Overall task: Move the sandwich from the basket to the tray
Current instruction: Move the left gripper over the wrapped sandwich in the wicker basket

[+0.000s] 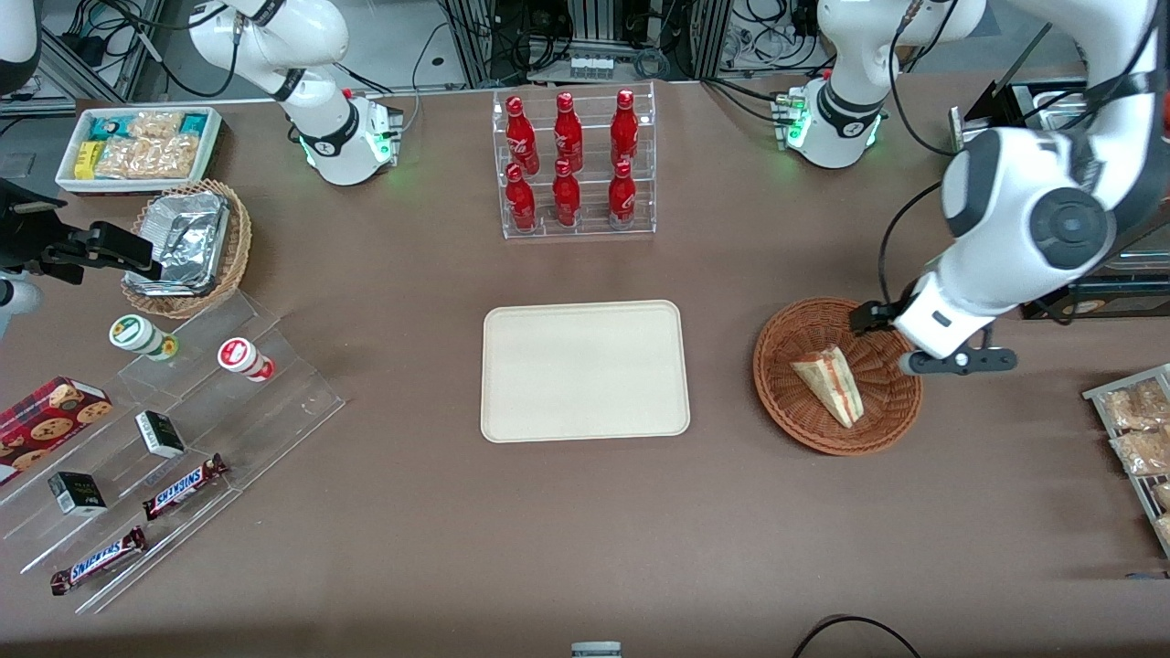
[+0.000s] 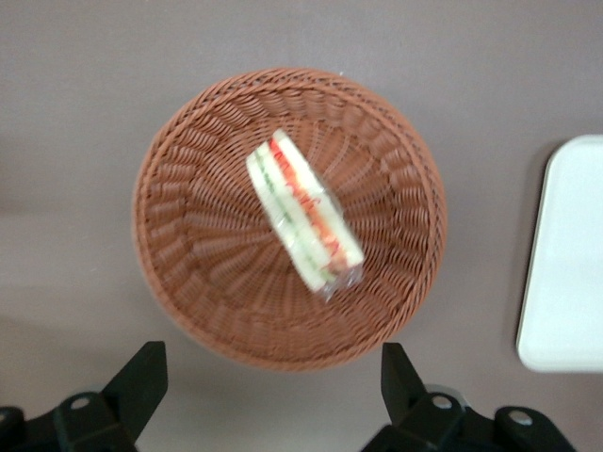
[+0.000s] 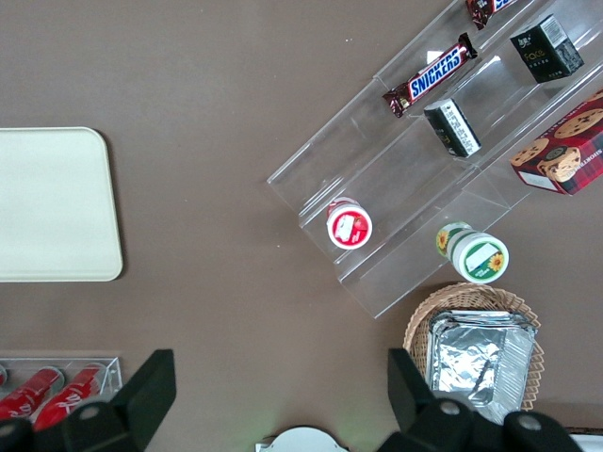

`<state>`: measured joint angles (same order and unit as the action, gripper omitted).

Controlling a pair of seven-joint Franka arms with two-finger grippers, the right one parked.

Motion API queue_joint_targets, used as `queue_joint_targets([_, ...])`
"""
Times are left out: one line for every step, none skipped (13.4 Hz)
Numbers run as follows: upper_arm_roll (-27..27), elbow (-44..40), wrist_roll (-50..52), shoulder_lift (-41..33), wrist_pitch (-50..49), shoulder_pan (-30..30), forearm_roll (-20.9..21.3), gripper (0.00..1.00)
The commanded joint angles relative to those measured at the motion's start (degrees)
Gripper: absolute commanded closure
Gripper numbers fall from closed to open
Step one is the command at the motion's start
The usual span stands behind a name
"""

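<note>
The sandwich (image 1: 830, 384), a pale wedge with red, orange and green layers, lies in the round reddish-brown wicker basket (image 1: 804, 331). In the left wrist view the sandwich (image 2: 303, 212) lies near the middle of the basket (image 2: 198, 254). My left gripper (image 1: 914, 340) hovers above the basket's rim on the working arm's side, open and empty. Its two black fingertips (image 2: 141, 375) stand wide apart in the left wrist view, where the gripper (image 2: 273, 377) is over the table just outside the rim. The cream tray (image 1: 585, 370) lies flat beside the basket, toward the parked arm; its edge (image 2: 570, 254) shows in the left wrist view.
A clear rack of red bottles (image 1: 574, 164) stands farther from the front camera than the tray. A stepped acrylic shelf with snacks (image 1: 174, 411), a tan basket with foil containers (image 1: 187, 239) and a white bin (image 1: 137, 146) are at the parked arm's end. Snack packets (image 1: 1138, 429) lie at the working arm's end.
</note>
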<state>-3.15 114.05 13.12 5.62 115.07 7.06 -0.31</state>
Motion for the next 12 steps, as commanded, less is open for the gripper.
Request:
queue_joint_targets([0.07, 4.85, 6.8, -1.14, 7.34, 0.58, -0.22, 0.0])
queue_joint_targets([-0.1, 6.08, 9.53, -1.14, 9.71, 0.58, -0.3, 0.0])
queue_joint_targets([-0.19, 7.48, 12.51, -1.14, 12.17, 0.58, -0.22, 0.0])
queue_joint_targets([-0.28, 9.06, 16.28, -0.96, 14.89, 0.58, -0.22, 0.0])
queue_joint_targets([-0.28, 10.47, 20.85, -0.87, 17.79, 0.58, -0.22, 0.0])
queue_joint_targets([-0.37, 11.79, 25.59, -0.44, 21.04, 0.58, -0.22, 0.0])
queue_joint_targets([-0.37, 12.07, 29.03, 0.61, 22.46, 0.58, -0.13, 0.0])
queue_joint_targets([-0.46, 11.98, 32.89, 1.75, 22.74, 0.58, -0.22, 0.0])
queue_joint_targets([-0.72, 11.98, 35.28, 2.55, 22.83, 0.58, -0.22, 0.0])
queue_joint_targets([-0.81, 11.81, 36.78, 3.51, 23.0, 0.58, -0.22, 0.0])
queue_joint_targets([-0.9, 11.72, 37.41, 4.39, 23.09, 0.58, -0.22, 0.0])
queue_joint_targets([-1.16, 11.72, 37.76, 5.18, 23.09, 0.58, -0.22, 0.0])
